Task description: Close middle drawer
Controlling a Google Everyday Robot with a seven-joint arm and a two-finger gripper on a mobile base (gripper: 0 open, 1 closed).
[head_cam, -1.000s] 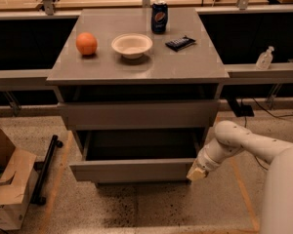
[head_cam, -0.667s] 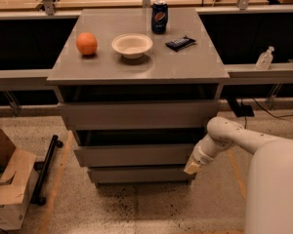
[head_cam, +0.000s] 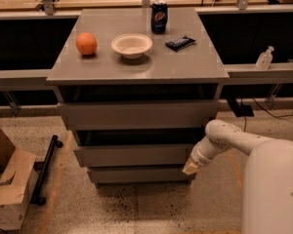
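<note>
The grey cabinet [head_cam: 136, 72] stands in the middle of the view. Its middle drawer [head_cam: 132, 155], a wide grey handle-less front, is pushed most of the way in, with only a dark gap above it. The top drawer front [head_cam: 136, 114] sits above it and the narrower bottom drawer front [head_cam: 136, 174] below. My gripper [head_cam: 190, 167] is at the end of my white arm [head_cam: 219, 140], against the right end of the middle drawer's front, low down near the bottom drawer.
On the cabinet top are an orange [head_cam: 86, 43], a white bowl [head_cam: 132, 45], a Pepsi can [head_cam: 159, 16] and a dark snack bar [head_cam: 179, 43]. A cardboard box [head_cam: 7, 189] and a black pole [head_cam: 45, 169] lie on the floor at left. My white body [head_cam: 273, 189] fills the lower right.
The middle drawer has slid in from wide open to nearly shut. My gripper and arm moved with it toward the cabinet, staying at the drawer's right end.
</note>
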